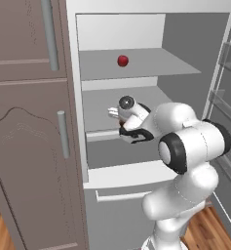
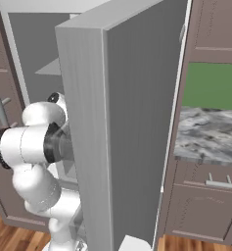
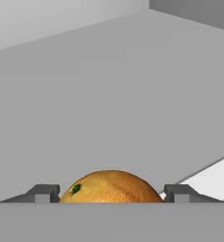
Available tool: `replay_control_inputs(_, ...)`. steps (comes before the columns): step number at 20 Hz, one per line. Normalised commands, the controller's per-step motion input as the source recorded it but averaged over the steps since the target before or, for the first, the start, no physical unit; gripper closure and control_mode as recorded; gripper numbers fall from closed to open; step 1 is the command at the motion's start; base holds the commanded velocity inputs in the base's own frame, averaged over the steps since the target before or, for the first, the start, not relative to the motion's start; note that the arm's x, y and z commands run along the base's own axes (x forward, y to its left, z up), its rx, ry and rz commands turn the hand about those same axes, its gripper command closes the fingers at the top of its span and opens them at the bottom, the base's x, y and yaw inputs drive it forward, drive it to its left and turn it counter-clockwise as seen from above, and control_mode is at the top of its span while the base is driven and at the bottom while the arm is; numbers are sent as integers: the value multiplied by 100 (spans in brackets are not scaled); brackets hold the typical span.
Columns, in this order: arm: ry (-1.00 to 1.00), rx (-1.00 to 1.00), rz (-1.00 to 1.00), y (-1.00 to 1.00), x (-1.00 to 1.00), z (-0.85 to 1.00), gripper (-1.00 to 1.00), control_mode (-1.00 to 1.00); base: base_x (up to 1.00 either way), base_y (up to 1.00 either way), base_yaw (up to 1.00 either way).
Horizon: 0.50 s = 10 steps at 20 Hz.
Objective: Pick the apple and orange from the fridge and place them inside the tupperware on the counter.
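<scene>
Cabinet (image 1: 24, 122), mauve-brown with silver handles, at far left of the left base view. Fridge (image 1: 131, 73), light grey, door swung open; grey shelves inside. Apple (image 1: 123, 60), red, on the upper shelf toward the back, alone and well apart from the arm. Arm reaches into the shelf below; claw (image 1: 123, 128) low at that shelf's front lip, a sliver of orange-brown just visible at it. Orange (image 3: 111, 187) in the hand view, sitting between the two dark fingertips (image 3: 45, 193), one tip at each side of the fruit, jaws spread about its width; whether they press it, cannot tell. Bench (image 2: 205, 135), grey-and-white marble over mauve-brown drawers, at right of the right base view, beyond the open fridge door (image 2: 127, 132).
</scene>
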Motion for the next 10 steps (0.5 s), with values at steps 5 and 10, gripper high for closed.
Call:
replay_control_inputs(5,-9,0,3,-41,-81,76,100,-100,0,0,0)
replay_control_inputs(10,0,0,5,-35,-21,99,100,-100,0,0,0)
